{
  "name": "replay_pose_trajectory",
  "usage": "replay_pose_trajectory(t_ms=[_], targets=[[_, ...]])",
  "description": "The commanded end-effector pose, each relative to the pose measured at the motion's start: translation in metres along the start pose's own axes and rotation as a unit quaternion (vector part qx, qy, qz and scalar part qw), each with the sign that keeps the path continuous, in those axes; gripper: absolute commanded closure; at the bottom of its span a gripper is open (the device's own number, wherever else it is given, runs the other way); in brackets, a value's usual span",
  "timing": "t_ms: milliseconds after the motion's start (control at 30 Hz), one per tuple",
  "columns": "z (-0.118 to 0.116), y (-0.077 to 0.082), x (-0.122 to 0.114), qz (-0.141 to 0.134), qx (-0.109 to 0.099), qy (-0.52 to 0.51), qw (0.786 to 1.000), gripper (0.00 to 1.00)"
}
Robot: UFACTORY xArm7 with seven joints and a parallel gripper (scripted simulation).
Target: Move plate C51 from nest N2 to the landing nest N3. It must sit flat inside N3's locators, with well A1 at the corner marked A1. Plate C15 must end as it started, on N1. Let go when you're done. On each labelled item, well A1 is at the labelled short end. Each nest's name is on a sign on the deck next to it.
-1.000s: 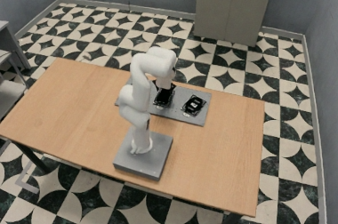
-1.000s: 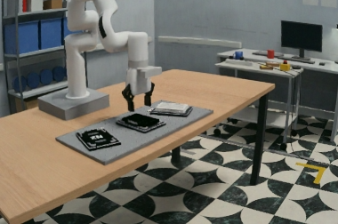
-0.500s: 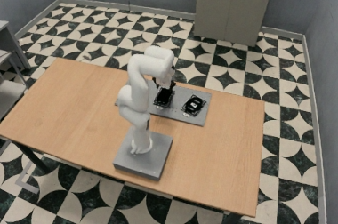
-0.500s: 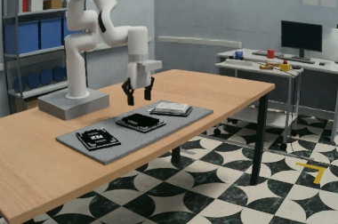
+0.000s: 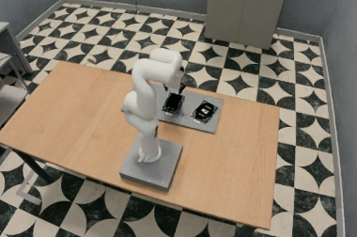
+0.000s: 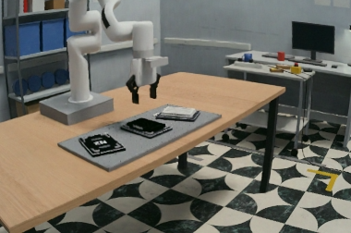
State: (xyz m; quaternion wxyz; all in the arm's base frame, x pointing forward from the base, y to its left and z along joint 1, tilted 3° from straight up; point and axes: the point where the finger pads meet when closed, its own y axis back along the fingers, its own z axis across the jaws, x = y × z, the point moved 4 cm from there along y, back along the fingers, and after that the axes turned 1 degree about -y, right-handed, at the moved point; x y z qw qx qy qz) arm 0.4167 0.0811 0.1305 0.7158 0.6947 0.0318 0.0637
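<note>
A grey deck [image 6: 139, 137] on the wooden table carries three low dark items in a row. An empty black nest with white markings [image 6: 102, 144] lies at the near end; it also shows in the overhead view [image 5: 205, 110]. A black plate [image 6: 146, 127] [image 5: 173, 102] lies in the middle, flat and level, and shows from overhead too. A flat item with a pale top [image 6: 177, 113] lies at the far end; the arm hides it from overhead. My gripper [image 6: 143, 93] hangs open and empty, well above the middle plate and apart from it. The labels and nest signs are too small to read.
The arm's grey base [image 6: 76, 107] stands on the table behind the deck. A shelf unit [image 6: 32, 38] is behind the arm. A second desk with a monitor [image 6: 313, 38] stands at the right.
</note>
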Motion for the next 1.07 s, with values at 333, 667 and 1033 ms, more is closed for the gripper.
replay_pose_trajectory(t_ms=[333,667,1033], targets=[[0.0,0.0104,0.0014,0.002,0.0,0.0,1.0,0.0],[0.0,0.0104,0.0014,0.002,0.0,0.0,1.0,0.0],[0.0,0.0105,0.0014,0.002,0.0,0.0,1.0,0.0]])
